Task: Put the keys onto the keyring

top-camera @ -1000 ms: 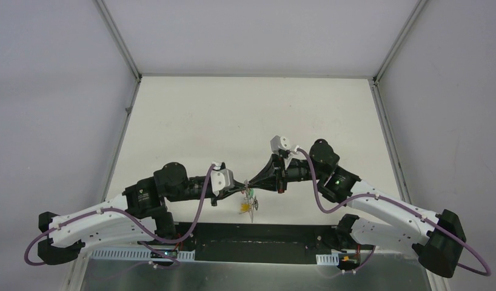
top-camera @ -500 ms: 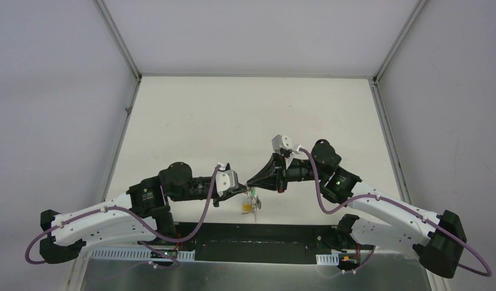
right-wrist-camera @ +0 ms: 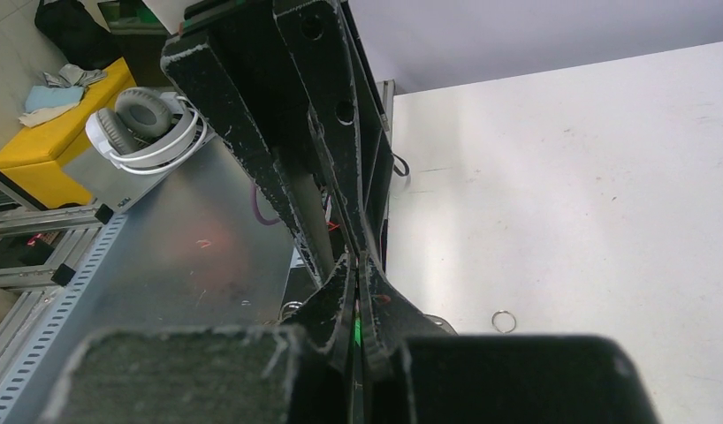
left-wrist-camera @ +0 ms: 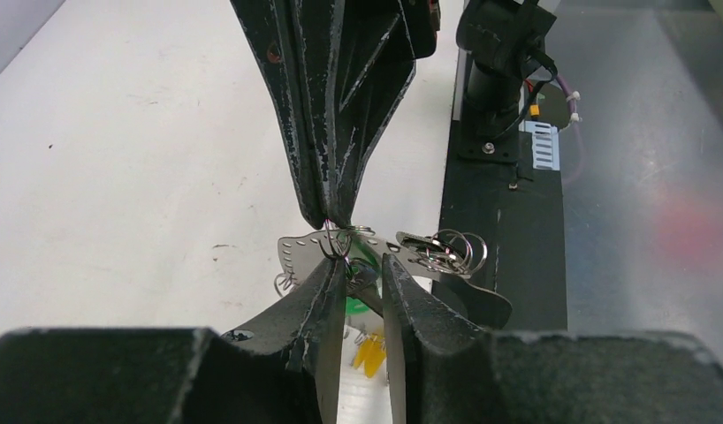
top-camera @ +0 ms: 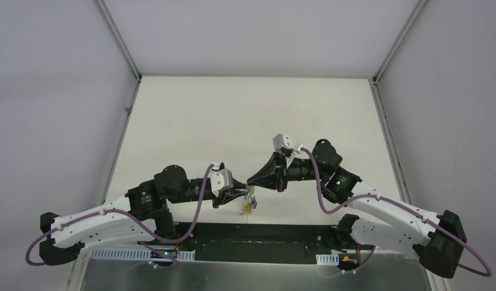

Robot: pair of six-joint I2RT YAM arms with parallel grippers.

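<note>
Threading work, mid-air, just above the near edge of the bench (top-camera: 233, 115)! From the top of the left wrist view comes the right end effector (left-wrist-camera: 334, 221), jaws clamped tight together on what looks like the thin grey wire of the keyring (left-wrist-camera: 361, 231), and the whole bundle hangs from that pinch. Right underneath sits the left end effector (left-wrist-camera: 362, 278), jaws parted with a clear gap, gripping nothing I can see. The green-capped key (left-wrist-camera: 356, 306) shows in that gap, with a yellow-capped key (left-wrist-camera: 369, 353) dangling lower. A bare silver key blade (left-wrist-camera: 300, 252) juts out one side, a cluster of small split rings (left-wrist-camera: 455, 252) the other.

My read: this is the feeding step. Next, the left side needs to close on a key head and steer its hole along the wire while the right holds steady.

Now the trouble spots. No sign of the black-capped key anywhere. Whether the green one is truly on the wire, I cannot tell, because the metal overlaps. Most of the ring's loop is hidden, and the overhead view gives only a speck. A small ring (right-wrist-camera: 504, 320) seen apart hangs with the bundle.
</note>
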